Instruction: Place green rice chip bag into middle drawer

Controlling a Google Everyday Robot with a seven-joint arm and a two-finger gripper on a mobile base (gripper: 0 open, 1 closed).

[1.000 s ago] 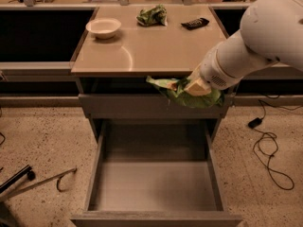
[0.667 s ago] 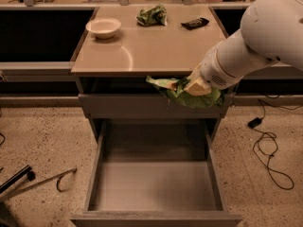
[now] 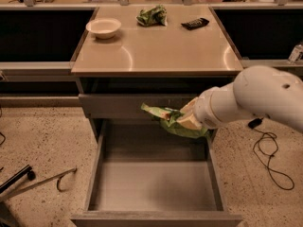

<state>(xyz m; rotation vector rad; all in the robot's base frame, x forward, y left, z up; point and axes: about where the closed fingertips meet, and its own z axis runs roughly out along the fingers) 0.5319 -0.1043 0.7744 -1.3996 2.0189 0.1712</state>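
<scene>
The green rice chip bag (image 3: 166, 120) is light green with an orange-yellow patch. It hangs crumpled in my gripper (image 3: 188, 119), which is shut on its right side. The gripper and my white arm (image 3: 255, 100) come in from the right. They hold the bag in the air above the back right part of the open middle drawer (image 3: 94, 170), in front of the closed drawer front (image 3: 118, 105) above it. The drawer is pulled out, grey and deep, and its flat floor is bare.
On the cabinet top (image 3: 156, 53) stand a white bowl (image 3: 103, 27), a darker green lumpy bag (image 3: 151, 15) and a black wrapper (image 3: 194, 23). A black cable (image 3: 270, 155) lies on the floor at the right. A metal rod (image 3: 35, 183) lies at the left.
My arm has moved down and a little to the left with the bag. The bag has dropped from the level of the cabinet's top edge to just above the open drawer.
</scene>
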